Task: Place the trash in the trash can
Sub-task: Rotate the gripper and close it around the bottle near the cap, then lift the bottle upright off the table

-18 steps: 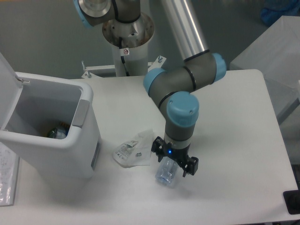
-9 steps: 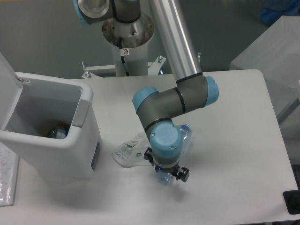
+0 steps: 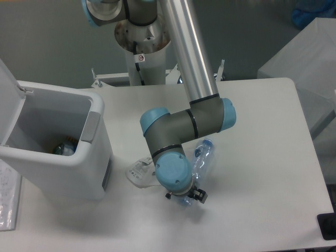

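Note:
The clear plastic bottle (image 3: 202, 157) with a bluish cap lies tilted, cap end up and to the right, its lower end in my gripper (image 3: 185, 197). The gripper is mostly hidden under the blue wrist joint and looks shut on the bottle's lower end, just above the table. The white printed wrapper (image 3: 139, 170) lies flat on the table just left of the wrist, partly hidden by it. The white trash can (image 3: 97, 123) stands at the left with its lid swung open; something dark and greenish lies inside it.
The robot's base column (image 3: 143, 39) stands at the table's back edge. A grey covered block (image 3: 307, 63) sits beyond the right edge. A clear sheet (image 3: 8, 202) lies at the far left, and a black object (image 3: 328, 226) at the lower right corner.
The wrist has swung left and toward the camera, covering the gripper. The bottle has stayed where it lay, and its cap end now sticks out to the upper right.

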Controlling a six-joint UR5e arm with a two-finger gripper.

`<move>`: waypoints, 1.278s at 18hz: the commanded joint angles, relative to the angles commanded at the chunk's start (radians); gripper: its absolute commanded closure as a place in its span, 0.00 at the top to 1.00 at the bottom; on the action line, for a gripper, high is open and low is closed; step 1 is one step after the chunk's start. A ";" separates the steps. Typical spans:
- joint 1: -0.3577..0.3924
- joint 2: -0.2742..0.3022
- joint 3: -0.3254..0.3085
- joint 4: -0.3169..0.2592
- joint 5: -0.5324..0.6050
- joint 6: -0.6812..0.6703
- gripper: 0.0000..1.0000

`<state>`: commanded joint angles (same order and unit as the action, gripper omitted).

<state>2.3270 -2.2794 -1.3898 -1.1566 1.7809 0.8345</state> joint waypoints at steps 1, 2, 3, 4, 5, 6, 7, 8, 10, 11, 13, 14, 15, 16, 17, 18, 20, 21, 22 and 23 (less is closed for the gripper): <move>0.000 -0.002 0.003 0.000 0.000 0.000 1.00; 0.000 -0.003 0.008 0.005 -0.001 0.000 0.93; 0.000 -0.003 0.008 0.011 0.000 -0.002 0.85; 0.000 -0.005 0.008 0.017 0.000 -0.003 0.79; 0.000 -0.005 0.008 0.026 -0.001 -0.009 0.73; 0.000 -0.003 0.008 0.031 -0.002 -0.011 0.68; 0.000 -0.002 0.009 0.037 -0.003 -0.014 0.64; 0.000 -0.002 0.009 0.047 -0.005 -0.014 0.63; 0.000 0.001 0.009 0.060 -0.009 -0.014 0.59; -0.002 0.005 0.009 0.064 -0.014 -0.014 0.59; -0.002 0.011 0.015 0.064 -0.015 -0.012 0.59; -0.002 0.012 0.017 0.064 -0.015 -0.012 0.59; -0.002 0.015 0.021 0.071 -0.015 -0.012 0.59; -0.002 0.023 0.026 0.080 -0.017 -0.012 0.59; 0.000 0.035 0.028 0.092 -0.023 -0.012 0.59; 0.005 0.049 0.029 0.094 -0.040 -0.011 0.59; 0.018 0.076 0.029 0.097 -0.083 -0.012 0.59; 0.029 0.099 0.031 0.100 -0.113 -0.015 0.59; 0.040 0.118 0.034 0.106 -0.154 -0.034 0.59; 0.057 0.139 0.044 0.123 -0.235 -0.069 0.59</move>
<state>2.3836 -2.1401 -1.3454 -1.0341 1.5455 0.7658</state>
